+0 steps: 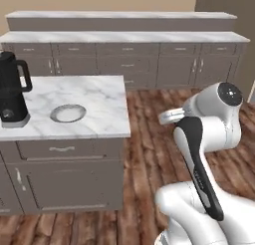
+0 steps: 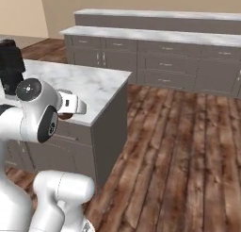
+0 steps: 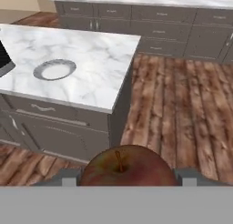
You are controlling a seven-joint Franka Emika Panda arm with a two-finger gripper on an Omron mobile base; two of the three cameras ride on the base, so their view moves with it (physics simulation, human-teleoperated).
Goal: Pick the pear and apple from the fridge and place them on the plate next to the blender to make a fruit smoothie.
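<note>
The apple's [image 3: 127, 166] lower half was cut off at the bottom of the hand view, and the fingers beside it showed only as grey stubs. In the left base view the blender [image 1: 12, 89] ran past the left edge. In the right base view the arm's joint hid the blender's base, and the plate beside the blender was hidden behind the arm.

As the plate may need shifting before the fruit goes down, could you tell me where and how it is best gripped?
Grip the plate by its raised rim, probably on the edge facing away from the blender. It lies flat and shallow on the island counter, so coming from above with one finger inside the rim and one outside looks safest.
</note>
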